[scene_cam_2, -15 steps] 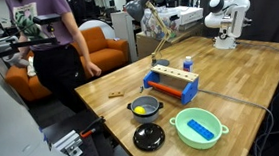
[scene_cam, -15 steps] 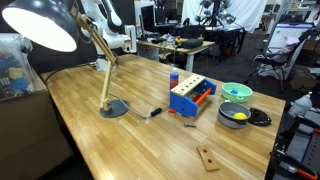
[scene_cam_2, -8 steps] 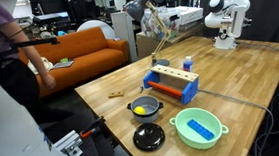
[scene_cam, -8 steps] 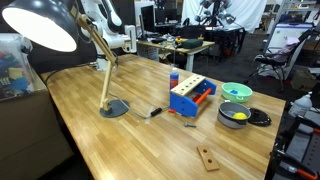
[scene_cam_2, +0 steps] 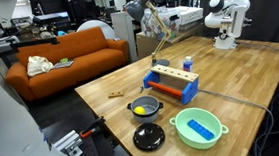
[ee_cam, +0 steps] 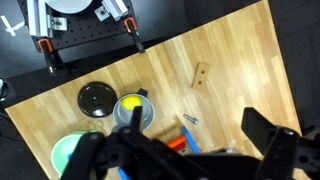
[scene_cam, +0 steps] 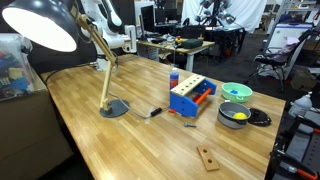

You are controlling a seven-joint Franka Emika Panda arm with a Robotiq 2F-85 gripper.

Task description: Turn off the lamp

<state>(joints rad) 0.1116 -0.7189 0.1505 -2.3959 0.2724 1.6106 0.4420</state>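
Observation:
The lamp stands on the wooden table in both exterior views. Its dark dome shade glows white inside, so it is lit. The jointed light-wood arm rises from a round grey base. A thin cord runs to a small inline switch on the table. The lamp also shows in an exterior view. My gripper hangs high over the table's near part, well away from the lamp. In the wrist view the gripper is open and empty; the lamp is out of that view.
A blue and orange toolbox, a green bowl, a pot with a black lid beside it, and a small wood block lie on the table. An orange sofa stands beyond the table.
The person standing beside the table has walked out of view. The arm, the gripper and the lamp have not moved.

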